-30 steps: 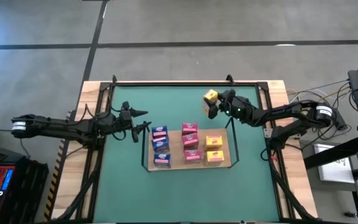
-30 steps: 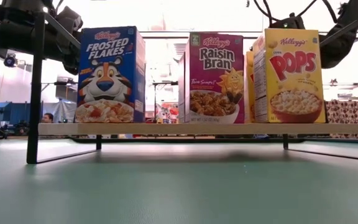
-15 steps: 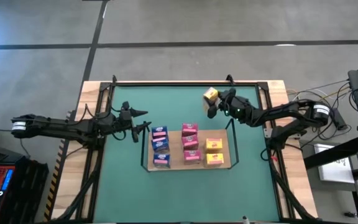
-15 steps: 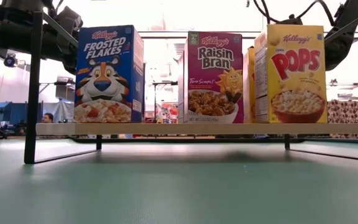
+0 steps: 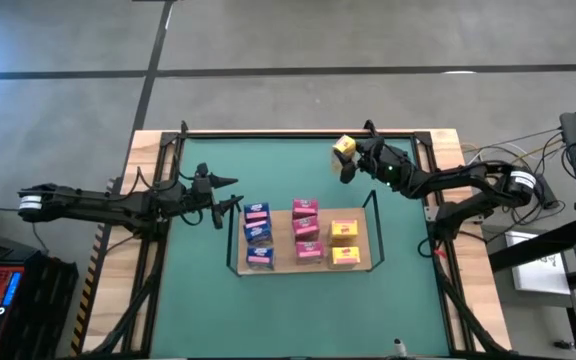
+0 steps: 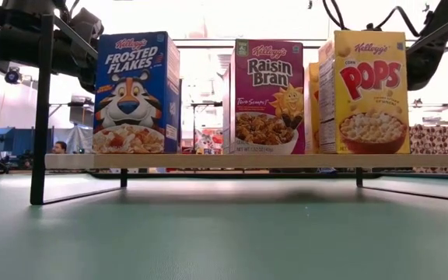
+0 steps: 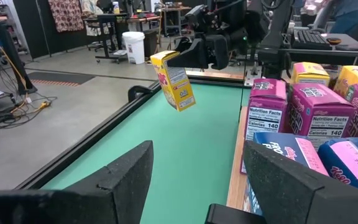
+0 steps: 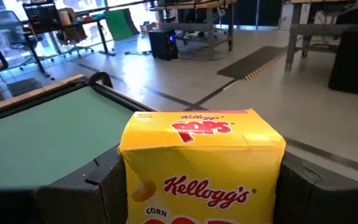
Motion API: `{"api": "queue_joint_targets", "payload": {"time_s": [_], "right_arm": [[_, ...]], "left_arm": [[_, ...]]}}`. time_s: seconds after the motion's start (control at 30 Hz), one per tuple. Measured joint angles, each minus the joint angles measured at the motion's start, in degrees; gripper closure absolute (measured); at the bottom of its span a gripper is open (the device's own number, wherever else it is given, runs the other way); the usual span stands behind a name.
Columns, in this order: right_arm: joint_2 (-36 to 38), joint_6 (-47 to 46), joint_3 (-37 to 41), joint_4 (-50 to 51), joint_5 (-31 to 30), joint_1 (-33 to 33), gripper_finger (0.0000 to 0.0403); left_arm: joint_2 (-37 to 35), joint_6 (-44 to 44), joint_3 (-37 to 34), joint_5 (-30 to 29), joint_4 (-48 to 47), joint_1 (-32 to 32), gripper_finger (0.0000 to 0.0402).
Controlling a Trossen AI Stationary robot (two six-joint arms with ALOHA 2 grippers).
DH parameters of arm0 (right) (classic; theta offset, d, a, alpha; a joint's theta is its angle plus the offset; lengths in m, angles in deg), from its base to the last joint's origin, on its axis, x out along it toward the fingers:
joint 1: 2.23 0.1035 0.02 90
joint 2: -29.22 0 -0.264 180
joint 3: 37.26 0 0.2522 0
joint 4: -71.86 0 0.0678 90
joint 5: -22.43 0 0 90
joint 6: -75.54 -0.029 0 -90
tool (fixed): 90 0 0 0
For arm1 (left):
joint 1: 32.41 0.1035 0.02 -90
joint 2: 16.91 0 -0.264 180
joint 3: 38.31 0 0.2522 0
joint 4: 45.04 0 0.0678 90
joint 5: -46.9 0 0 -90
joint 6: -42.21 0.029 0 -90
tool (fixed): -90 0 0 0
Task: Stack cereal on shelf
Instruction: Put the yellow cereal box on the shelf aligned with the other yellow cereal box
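Observation:
The yellow cereal box (image 5: pixel 344 147) is in the air beyond the shelf's far right corner, in my right gripper (image 5: pixel 352 160), which is shut on it. The left wrist view shows the same box (image 7: pixel 176 79) tilted above the green table. The shelf (image 5: pixel 280 262) is a light-wood board on black rails. On it stand a blue row (image 5: pixel 258 230), a pink row (image 5: pixel 306 228) and a yellow row (image 5: pixel 344 242). In the low view the boxes stand upright on the board (image 6: pixel 255 161). My left gripper (image 5: pixel 230 195) is open, left of the shelf. My right gripper pinches the yellow box between its two fingers, one on each narrow side (image 8: pixel 126 180). The fingers (image 8: pixel 101 183) come nearly level from the table's right side. They hold the box near its upper end (image 7: pixel 166 59). It is lifted clear and hangs tilted below them.
Black metal rails (image 5: pixel 298 133) edge the table on all sides. Green table lies bare left of the shelf (image 5: pixel 203 260) and on its far side (image 5: pixel 268 170). Beyond the table the room holds desks, carts and cables (image 7: pixel 135 43).
My right gripper has carried the yellow box a little toward the table's far right corner, still shut on it, with the box staying tilted in the air. In the low view the shelf and its boxes have shifted slightly toward the near edge.

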Motion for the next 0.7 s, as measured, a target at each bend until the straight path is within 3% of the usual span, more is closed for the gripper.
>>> {"api": "queue_joint_targets", "payload": {"time_s": [0.7], "right_arm": [[-0.31, -0.15, 7.76, -8.04, -0.07, -5.99, 0.0147]], "left_arm": [[0.0, -0.02, 0.0, 0.0, 0.0, 0.0, 0.0168]]}}
